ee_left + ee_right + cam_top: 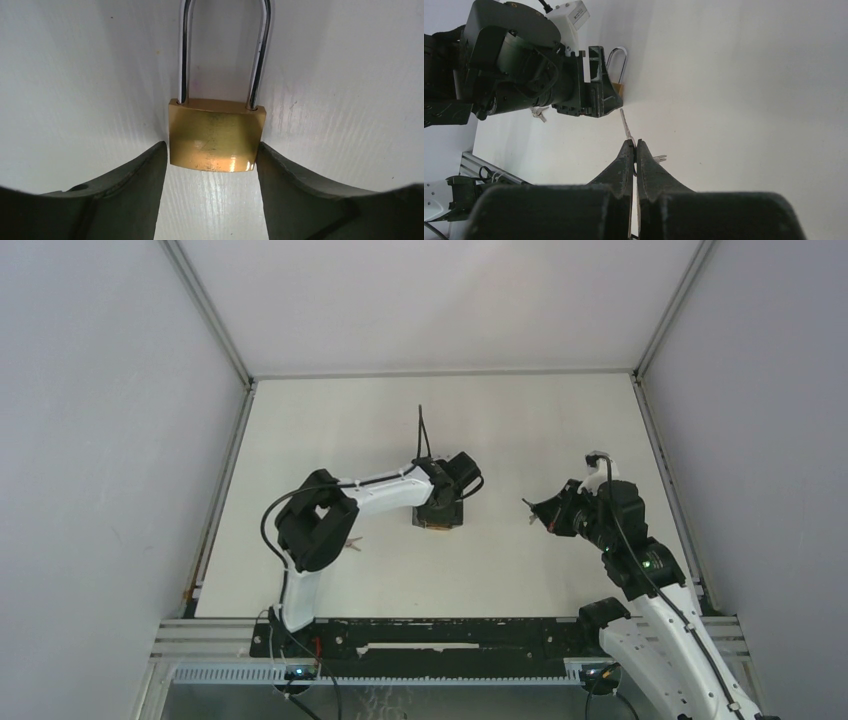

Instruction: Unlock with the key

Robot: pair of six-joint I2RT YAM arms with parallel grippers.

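Observation:
A brass padlock [216, 135] with a long steel shackle [186, 55] lies on the white table. My left gripper [210, 170] is closing on the padlock, with a finger on each side of its lower body. In the top view the left gripper [440, 508] is at mid-table over the padlock [437, 524]. My right gripper [634, 143] is shut on a small silver key [625, 125], whose blade sticks out past the fingertips toward the padlock [618, 90]. A second key [659, 158] hangs beside the fingers. The right gripper [533, 512] is well to the right of the lock.
White enclosure walls surround the table on three sides. An aluminium rail [400, 672] with cables runs along the near edge. A small light object [350, 541] lies on the table by the left arm's elbow [315, 520].

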